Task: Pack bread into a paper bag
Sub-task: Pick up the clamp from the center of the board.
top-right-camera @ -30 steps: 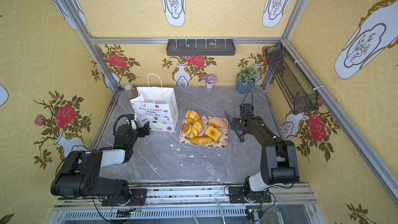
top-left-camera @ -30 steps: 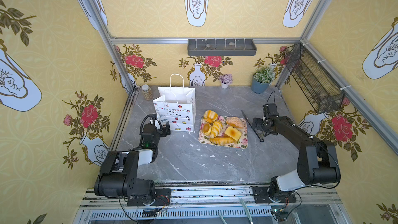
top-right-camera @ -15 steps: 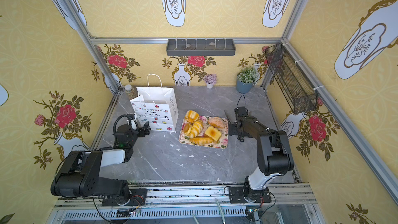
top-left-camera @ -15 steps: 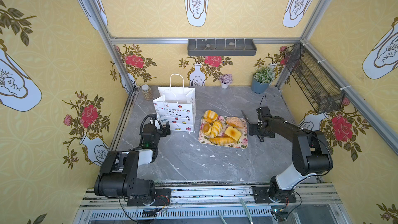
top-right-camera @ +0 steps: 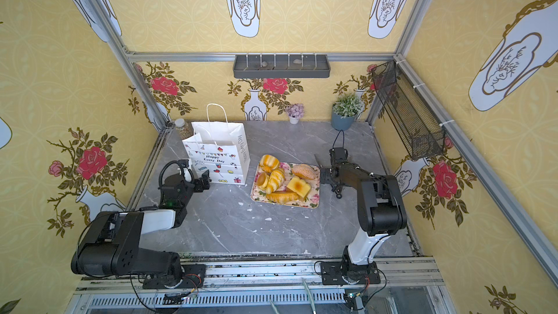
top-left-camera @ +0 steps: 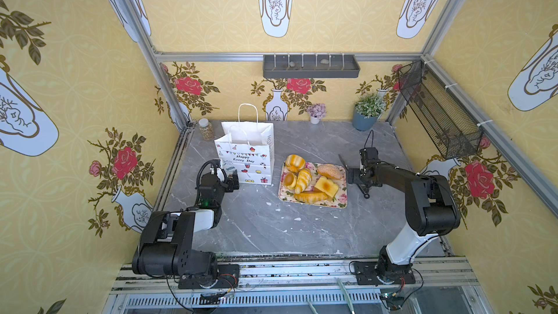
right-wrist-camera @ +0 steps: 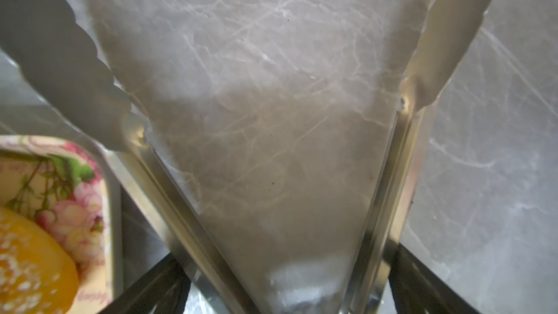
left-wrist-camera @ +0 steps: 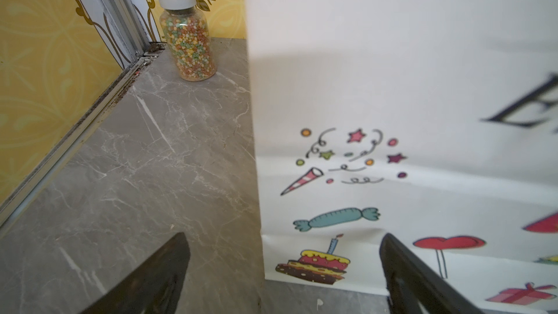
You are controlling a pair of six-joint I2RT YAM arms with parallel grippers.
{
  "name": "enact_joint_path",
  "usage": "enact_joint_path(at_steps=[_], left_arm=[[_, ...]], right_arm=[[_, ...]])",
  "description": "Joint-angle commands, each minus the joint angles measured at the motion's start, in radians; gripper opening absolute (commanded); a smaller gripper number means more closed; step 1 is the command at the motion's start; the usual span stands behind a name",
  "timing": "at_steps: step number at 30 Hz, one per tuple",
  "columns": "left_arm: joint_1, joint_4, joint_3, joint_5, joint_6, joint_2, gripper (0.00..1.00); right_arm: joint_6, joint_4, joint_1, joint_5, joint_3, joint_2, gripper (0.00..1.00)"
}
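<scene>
In both top views the bread lies on the tray in the middle, the paper bag standing left of it; I think nothing is packed yet. The left wrist view shows the left hand spread by the bag. The right wrist view shows the right hand open around the wide-open tongs beside the tray; next it should grip them.

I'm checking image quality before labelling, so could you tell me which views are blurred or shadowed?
Right wrist view: soft overall, the tongs and seeded bun blurred, glints on the metal. Left wrist view: the jar sharp, the paper bag partly shadowed, its lettering blurred. Both top views: crisp, evenly lit.
</scene>
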Motion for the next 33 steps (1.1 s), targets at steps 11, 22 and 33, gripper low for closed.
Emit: enact_joint_path(at_steps=[11, 22, 33], left_arm=[[0.002, 0.024, -0.003, -0.004, -0.002, -0.002, 0.99], [0.001, 0.023, -0.005, -0.004, -0.002, -0.001, 0.99], [0.002, 0.022, -0.004, -0.005, -0.002, -0.002, 0.99]], right_arm=[[-0.004, -0.073, -0.021, 0.003, 0.006, 0.051, 0.79], [0.017, -0.106, -0.021, 0.005, -0.007, -0.002, 0.17], [0.118, -0.318, 0.002, -0.099, 0.081, -0.203, 0.0]])
